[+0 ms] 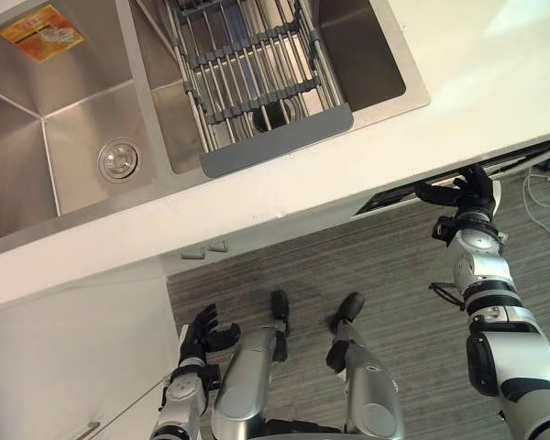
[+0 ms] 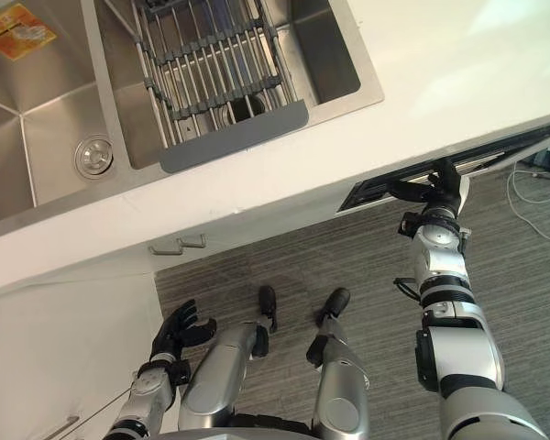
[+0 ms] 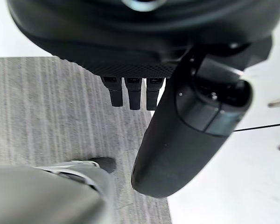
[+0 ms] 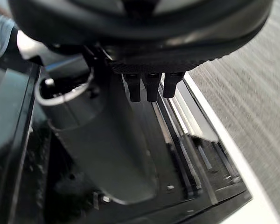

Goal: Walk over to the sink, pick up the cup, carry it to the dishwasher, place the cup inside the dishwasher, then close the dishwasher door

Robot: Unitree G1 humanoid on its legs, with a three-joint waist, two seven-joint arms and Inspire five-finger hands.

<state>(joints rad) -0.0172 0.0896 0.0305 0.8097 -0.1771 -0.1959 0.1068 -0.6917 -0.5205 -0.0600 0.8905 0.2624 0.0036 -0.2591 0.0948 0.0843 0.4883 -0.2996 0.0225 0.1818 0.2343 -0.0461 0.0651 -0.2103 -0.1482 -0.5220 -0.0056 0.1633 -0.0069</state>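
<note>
1. The right robot hand [image 1: 470, 192], fingers straight and holding nothing, reaches the dishwasher door [image 1: 394, 198], which stands ajar under the bench's [image 1: 348, 174] front edge, right end.
2. Its wrist view shows dark racks [image 4: 200, 158] inside.
3. The left robot hand [image 1: 202, 335] hangs loosely spread beside the cabinet [image 1: 73, 367]; the sink [image 1: 73, 137] sits at the bench's left end.

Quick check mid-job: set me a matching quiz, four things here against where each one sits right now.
Things:
1. left hand
2. right hand
3. drying rack
4. orange sticker

Places:
A. across the right basin
B. at the dishwasher door, under the counter edge
C. on a wall of the left basin
D. low, beside the white cabinet

Pairs: 1-D, 2-B, 3-A, 4-C
</note>
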